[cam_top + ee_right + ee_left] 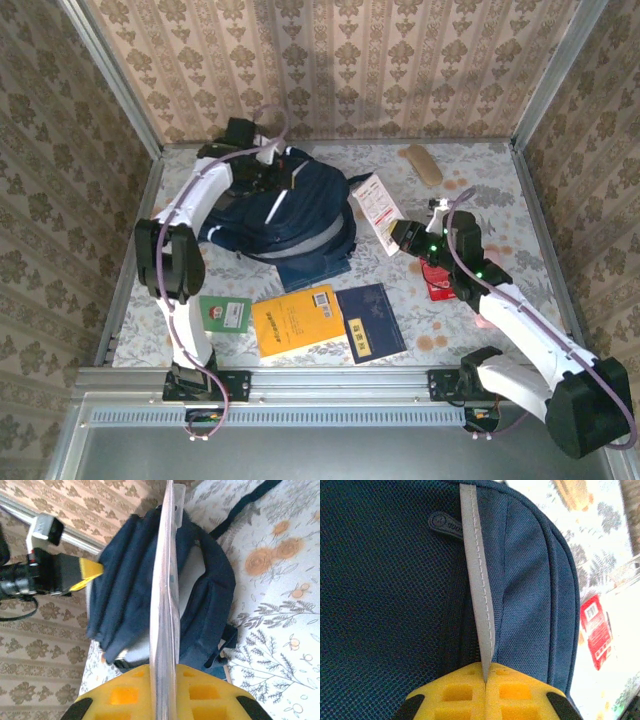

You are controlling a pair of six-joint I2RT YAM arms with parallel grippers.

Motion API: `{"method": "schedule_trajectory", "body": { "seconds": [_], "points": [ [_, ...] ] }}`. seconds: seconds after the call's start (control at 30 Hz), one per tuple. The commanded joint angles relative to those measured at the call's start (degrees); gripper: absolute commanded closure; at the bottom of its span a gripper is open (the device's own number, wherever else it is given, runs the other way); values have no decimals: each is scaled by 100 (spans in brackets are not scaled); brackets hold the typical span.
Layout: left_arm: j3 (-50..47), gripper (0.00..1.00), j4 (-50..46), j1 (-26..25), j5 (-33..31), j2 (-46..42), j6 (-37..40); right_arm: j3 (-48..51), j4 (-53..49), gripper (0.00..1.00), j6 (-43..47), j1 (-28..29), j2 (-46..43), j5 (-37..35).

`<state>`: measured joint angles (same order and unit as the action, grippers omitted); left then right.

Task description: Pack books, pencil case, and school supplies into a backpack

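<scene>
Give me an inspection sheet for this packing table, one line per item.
Surface: floral cloth covering the table, lying flat.
Job's things: backpack at centre back; green-and-white book, orange-yellow book and navy book along the near edge; red pack partly under the right arm; tan oblong at the back edge, right of centre.
Clutter: nothing seen.
Grippers: left gripper shut on the backpack's grey strip; right gripper shut on a white packet.
Cables: a lilac cable along each arm.
Surroundings: patterned wallpaper, metal frame.
</scene>
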<state>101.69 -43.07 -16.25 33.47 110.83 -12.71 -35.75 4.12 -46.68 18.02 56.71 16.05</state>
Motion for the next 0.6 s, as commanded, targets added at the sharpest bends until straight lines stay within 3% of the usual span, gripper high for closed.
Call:
{"method": "schedule_trajectory", "body": {
  "seconds": [0.0, 0.13, 0.37, 0.57],
  "points": [
    [474, 100, -40, 78, 453, -503, -109, -35, -152, 99, -17, -47, -81, -350],
    [651, 100, -134, 96, 559, -638, -98, 6, 180, 98, -197, -65, 205, 2],
    [871, 100, -16, 44, 1113, -633, -243, -523, 1551, 99, -708, 137, 1761, 1566],
    [1141, 100, -61, -167, 1299, -624, -206, -1347, 1824, 99, -881, 685, 2977, 1296]
  ]
}}
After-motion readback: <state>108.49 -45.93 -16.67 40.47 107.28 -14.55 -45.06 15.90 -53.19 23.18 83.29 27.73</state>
